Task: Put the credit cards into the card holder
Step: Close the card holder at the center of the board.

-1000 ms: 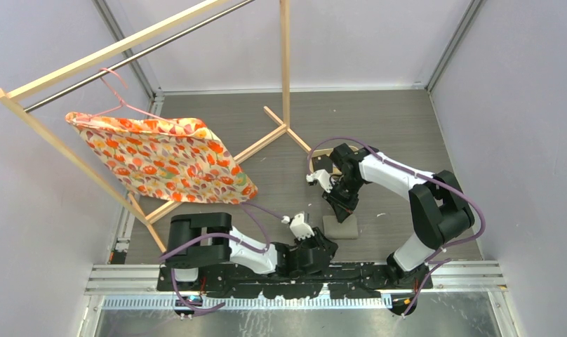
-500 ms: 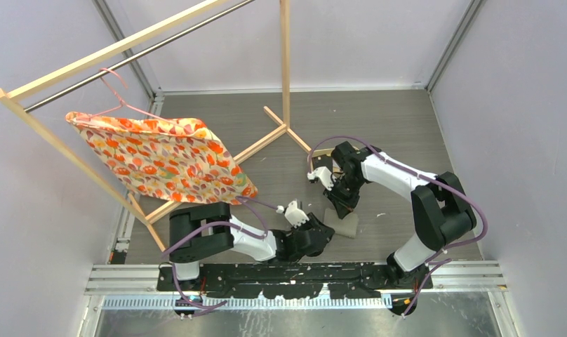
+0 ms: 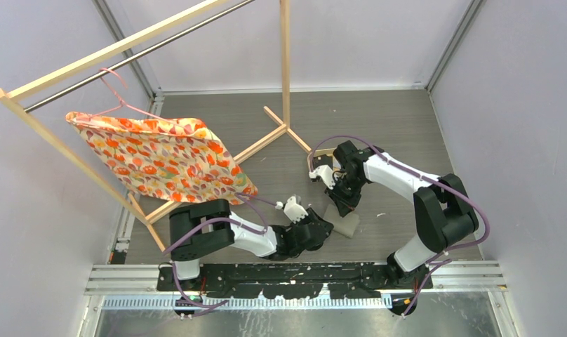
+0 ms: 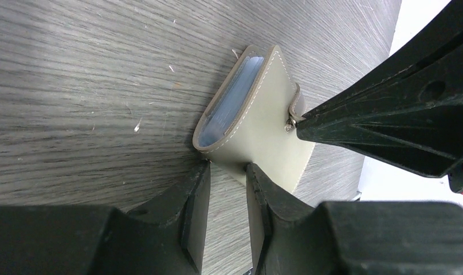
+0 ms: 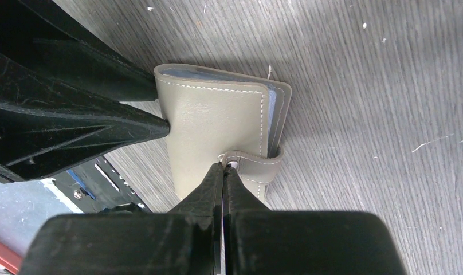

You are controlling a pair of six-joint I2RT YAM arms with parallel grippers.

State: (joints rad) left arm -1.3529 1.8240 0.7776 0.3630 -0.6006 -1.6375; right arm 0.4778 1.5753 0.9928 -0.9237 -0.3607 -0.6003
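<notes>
Well, the card holder [image 5: 215, 123] lies shut and flat on the grey table [image 5: 361, 86], toward its near edge and right between the two grippers. Its strap [image 5: 258, 163] is wrapped round the open side and fastened onto the top cover. Pale bluish leaves show along that side, and we see no loose credit cards in any view. The right gripper [image 5: 223, 167] bears on the strap's end with its jaws fully together. From these angles we cannot tell whether the tips have nipped the strap's edge or only press beside the snap. The left gripper [image 4: 227, 167] stands partly open with nothing in it, its fingertips [image 4: 201, 172] set against the edge opposite the strap, like a backstop. We judge the step in hand to be undoing the snap so the holder can open. The main risk is that the holder is only propped, not pinned. A pull on the strap could lift or drag the whole thing across the smooth table instead of popping the snap. The closed tips have very little strap to work on, so they may slip off and flick the holder aside. The two grippers also sit very close together, so a small sideways drift could knock one into the other.
</notes>
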